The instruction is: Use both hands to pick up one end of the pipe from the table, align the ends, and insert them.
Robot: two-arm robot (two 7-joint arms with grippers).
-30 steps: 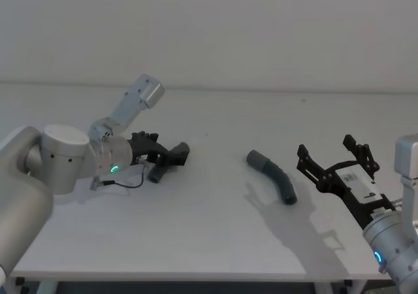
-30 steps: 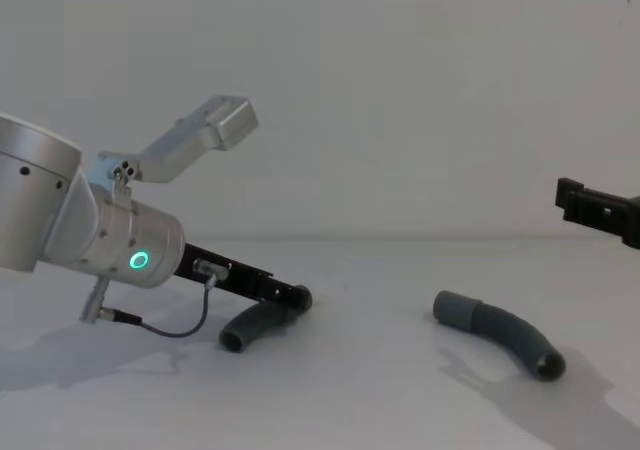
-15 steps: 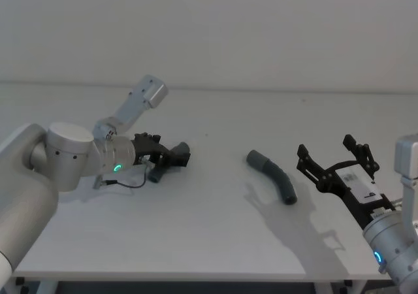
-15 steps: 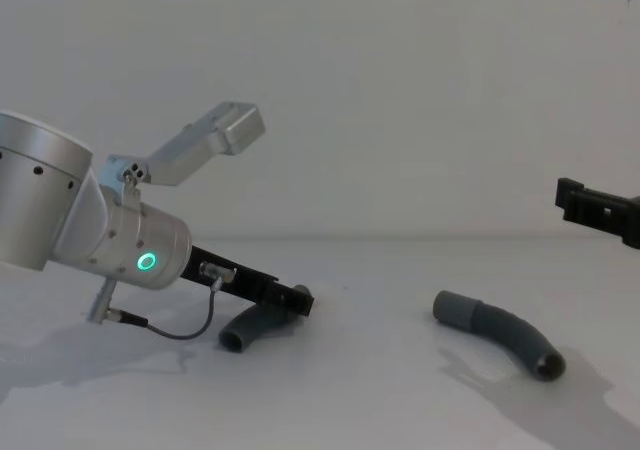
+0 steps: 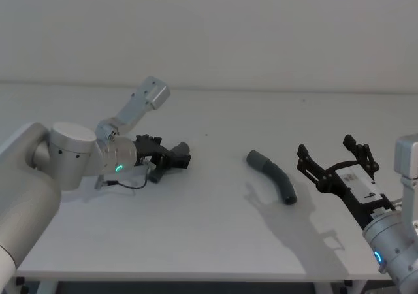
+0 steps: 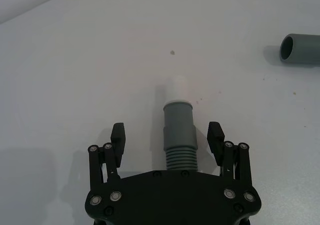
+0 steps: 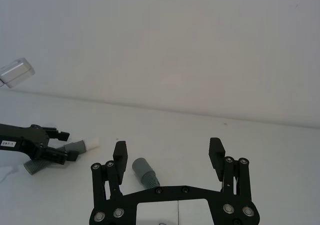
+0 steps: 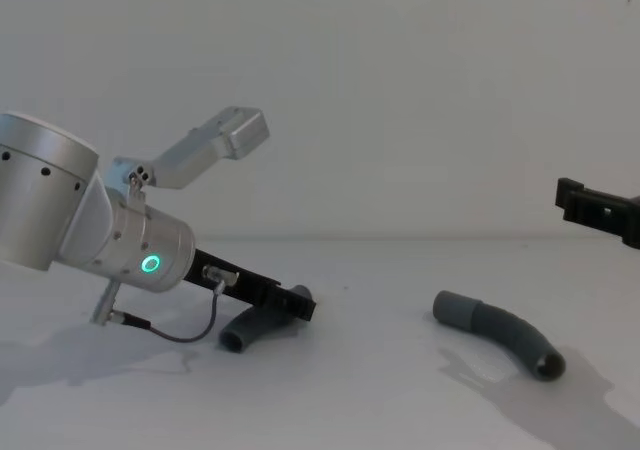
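The short pipe piece (image 6: 177,130) lies on the table (image 5: 196,235), its whitish tip (image 6: 178,87) pointing away from the wrist. My left gripper (image 6: 167,133) is open and low over it, one finger on each side of the ribbed part, not touching. The same gripper (image 5: 176,157) sits at the table's left, clear of the piece's dark mouth (image 8: 235,340). The longer piece (image 5: 274,175) lies mid-right, its collar (image 6: 301,48) facing left. My right gripper (image 7: 169,152) hangs open and empty, right of the longer piece (image 7: 145,172).
The white wall rises behind the table's far edge. A cable loops from the left wrist back up to the gripper's base. Bare table surface spans the gap between the two pipe pieces and the front.
The left arm has crept a little forward and to the right along the short piece. The right arm and both pipe pieces have stayed where they were.
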